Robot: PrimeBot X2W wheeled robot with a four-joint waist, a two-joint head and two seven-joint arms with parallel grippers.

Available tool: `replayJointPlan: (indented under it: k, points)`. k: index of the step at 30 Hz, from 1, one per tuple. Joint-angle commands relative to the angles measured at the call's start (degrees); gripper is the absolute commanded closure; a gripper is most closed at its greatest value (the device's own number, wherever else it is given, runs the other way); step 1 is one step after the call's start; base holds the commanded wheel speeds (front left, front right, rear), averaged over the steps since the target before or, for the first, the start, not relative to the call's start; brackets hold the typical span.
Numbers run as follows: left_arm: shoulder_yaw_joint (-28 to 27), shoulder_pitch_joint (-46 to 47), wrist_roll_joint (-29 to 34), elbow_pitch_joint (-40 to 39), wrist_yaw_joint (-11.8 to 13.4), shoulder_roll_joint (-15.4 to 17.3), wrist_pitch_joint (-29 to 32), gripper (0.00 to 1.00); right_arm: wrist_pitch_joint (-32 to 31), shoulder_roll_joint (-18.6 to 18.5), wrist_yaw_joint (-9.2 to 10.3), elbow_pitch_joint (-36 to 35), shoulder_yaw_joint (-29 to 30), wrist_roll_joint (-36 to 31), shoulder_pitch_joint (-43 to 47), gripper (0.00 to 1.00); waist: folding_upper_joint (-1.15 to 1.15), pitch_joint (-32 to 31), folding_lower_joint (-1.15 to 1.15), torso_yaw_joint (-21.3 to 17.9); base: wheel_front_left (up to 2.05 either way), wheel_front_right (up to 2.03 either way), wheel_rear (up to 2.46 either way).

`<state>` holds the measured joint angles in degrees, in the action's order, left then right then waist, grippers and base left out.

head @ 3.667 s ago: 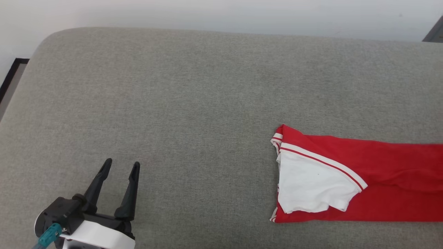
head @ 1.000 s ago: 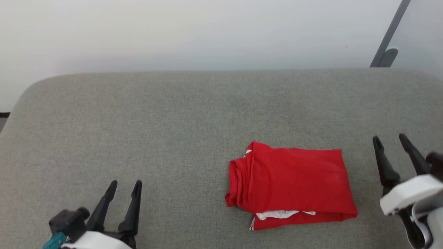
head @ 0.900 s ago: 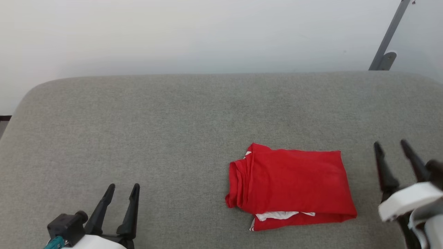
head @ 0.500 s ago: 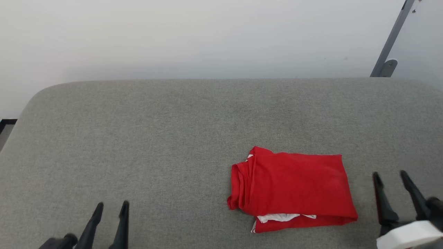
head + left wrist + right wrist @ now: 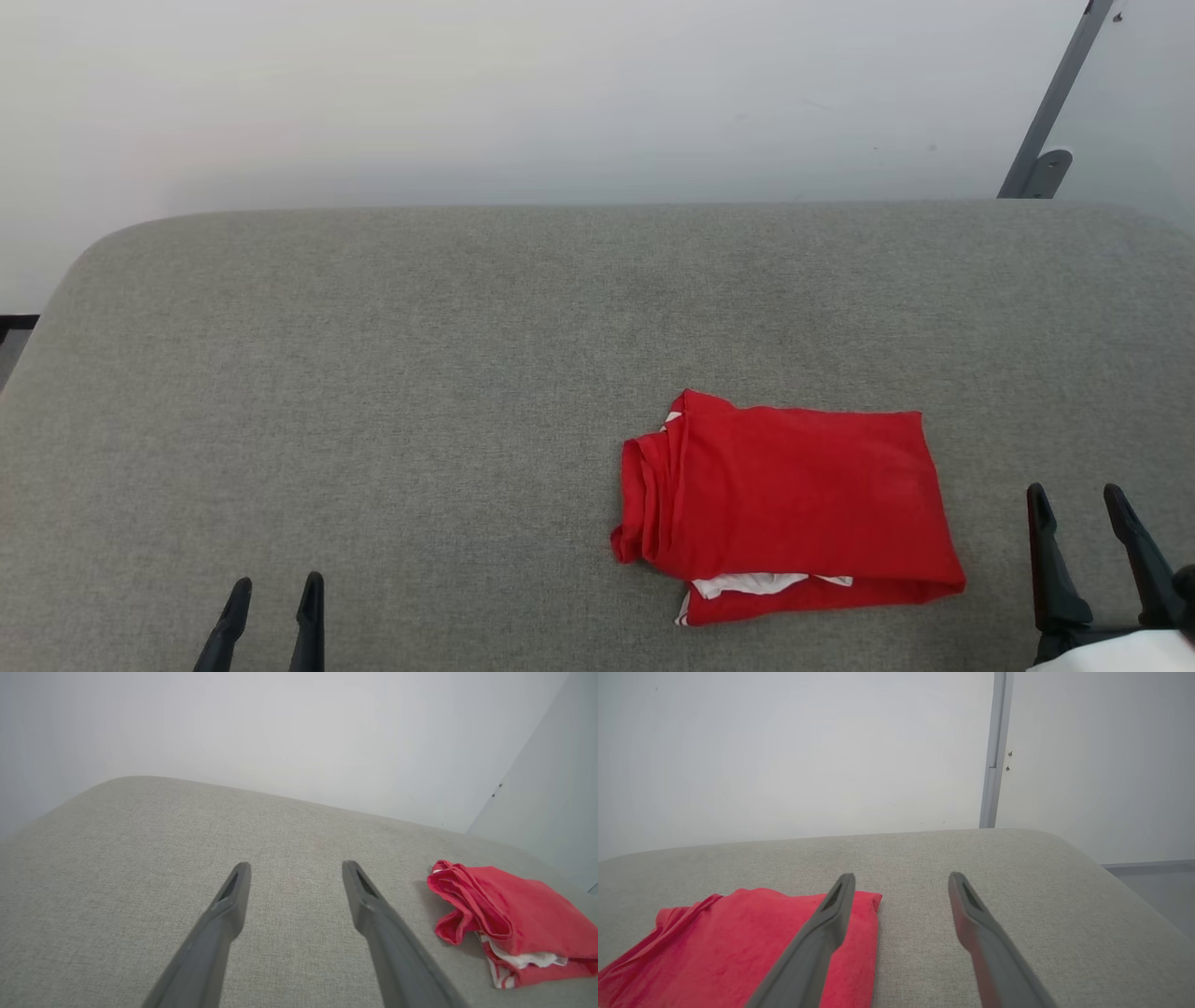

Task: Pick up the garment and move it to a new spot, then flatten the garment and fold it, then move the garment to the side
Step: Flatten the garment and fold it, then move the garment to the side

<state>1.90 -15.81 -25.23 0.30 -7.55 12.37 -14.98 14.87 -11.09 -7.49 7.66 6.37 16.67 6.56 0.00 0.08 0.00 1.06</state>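
Observation:
The garment [image 5: 789, 499] lies folded into a compact red rectangle on the grey cushion [image 5: 420, 373], right of centre, with a strip of white sleeve showing under its near edge. In the left wrist view the garment [image 5: 509, 919] sits off to the right, bunched folds facing me. In the right wrist view the garment [image 5: 738, 942] lies to the left, partly behind one finger. My left gripper [image 5: 273, 593] is open at the bottom left, far from the cloth. My right gripper [image 5: 1076, 499] is open just right of the garment, holding nothing.
A pale wall [image 5: 560, 93] rises behind the cushion. A grey metal post [image 5: 1050, 103] stands at the back right, also seen as the post [image 5: 994, 751] in the right wrist view. The cushion's rounded left edge [image 5: 56, 289] drops toward dark floor trim.
The long flat garment now lies folded in a compact rectangle. Both grippers have drawn back toward the bottom edge, open and empty. The head camera has shifted, showing more wall.

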Motion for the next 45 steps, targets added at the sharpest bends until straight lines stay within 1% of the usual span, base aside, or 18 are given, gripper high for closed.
replayJointPlan:
  k: [1,7,10,13,16,18,22,26,27,29,31,33,36,37,38,39,41,45]
  points:
    - [-0.3,-0.6,0.2,-0.2,0.1,-0.2,-0.3,0.0,-0.2,0.3,0.0,-0.5,0.3,-0.3,0.8,0.0,0.0,0.0,0.0,0.1,0.0,0.0,0.0]
    - [0.6,1.8,0.2,-0.1,0.1,0.0,-0.3,0.0,-1.9,0.2,0.0,-1.2,-0.1,0.4,-0.5,0.0,0.0,1.3,0.0,1.0,0.0,0.0,0.0]
    - [1.4,3.5,-0.2,-0.2,0.1,0.3,-0.3,0.0,-5.6,-0.6,0.0,-0.6,-1.1,1.8,-3.0,0.0,0.0,2.9,0.0,1.6,0.0,0.0,0.0]
    - [3.0,5.9,-0.8,0.2,0.1,1.0,-0.3,0.0,-12.1,-2.8,0.0,-0.3,-2.8,2.6,-6.8,0.0,0.0,5.2,0.0,2.3,0.0,0.0,0.0]
    - [4.6,8.8,-1.5,0.7,0.1,1.6,-0.3,0.0,-21.0,-6.0,0.0,0.1,-5.0,2.7,-10.9,0.0,0.0,7.6,0.0,3.1,0.0,0.0,0.0]
    - [5.7,10.5,-1.6,1.1,0.1,1.9,-0.3,0.0,-28.4,-8.3,0.01,0.6,-6.5,3.2,-13.2,0.0,0.0,8.9,0.0,3.8,0.0,0.0,0.0]
    - [7.5,13.4,-2.4,1.9,0.1,2.3,-0.3,0.0,-43.5,-11.6,0.01,0.0,-7.6,5.1,-16.1,0.0,0.0,10.9,0.0,5.2,0.0,0.0,0.0]
    - [8.9,15.4,-3.2,2.5,0.1,2.2,-0.3,0.0,-56.6,-13.4,0.01,-2.0,-7.7,8.5,-16.2,0.0,0.0,12.5,0.0,6.7,0.0,0.0,0.0]
    - [8.9,15.4,-3.2,2.5,0.1,2.2,-0.3,0.0,-56.6,-13.4,0.01,-2.0,-7.7,8.5,-16.2,0.0,0.0,12.5,0.0,6.7,0.0,0.0,0.0]
    - [9.5,16.4,-3.6,2.7,0.1,2.2,-0.3,0.0,-61.2,-13.5,0.01,-2.7,-7.6,10.2,-15.4,0.0,0.0,13.4,0.0,7.4,0.0,0.0,0.0]
    - [9.9,17.3,-3.8,2.9,0.1,2.2,-0.3,0.0,-64.0,-13.1,0.0,-3.2,-7.3,10.9,-15.0,0.0,0.0,14.3,0.0,8.0,0.0,0.0,0.0]
    - [10.4,18.1,-4.1,3.2,0.1,2.3,-0.3,0.0,-65.6,-12.4,0.0,-2.8,-7.0,10.8,-14.4,0.0,0.0,15.0,0.0,8.4,0.0,0.0,0.0]
    - [11.2,19.4,-4.4,3.6,0.1,2.6,-0.3,0.0,-66.3,-10.9,0.0,-1.5,-6.4,10.3,-13.8,0.0,0.0,15.8,0.0,8.7,0.0,0.0,0.0]
    - [11.5,19.7,-4.5,3.7,0.1,2.8,-0.3,0.0,-66.4,-10.5,0.0,-1.2,-6.7,10.2,-13.6,0.33,0.0,15.9,0.0,8.7,0.0,0.0,0.0]
    - [11.7,20.1,-4.5,3.9,0.1,2.9,-0.3,0.0,-66.1,-10.0,0.0,-1.1,-6.9,10.2,-13.7,0.51,0.0,16.1,0.0,8.6,0.0,0.0,0.0]
    - [11.8,20.4,-4.5,4.0,0.1,3.1,-0.3,0.0,-65.8,-9.5,0.0,-1.0,-6.9,10.2,-13.9,1.0,0.0,16.2,0.0,8.3,0.0,0.0,0.0]
    - [11.9,20.8,-4.4,4.0,0.1,3.6,-0.3,0.0,-64.8,-9.2,0.02,-1.1,-6.6,10.1,-14.4,1.0,0.0,16.3,0.0,7.4,0.0,0.0,0.0]
    - [13.1,21.8,-4.0,3.6,0.1,5.1,-0.3,0.0,-60.5,-8.7,0.15,-2.6,-4.2,9.9,-16.5,1.0,0.0,17.0,0.0,4.7,0.0,0.0,0.0]
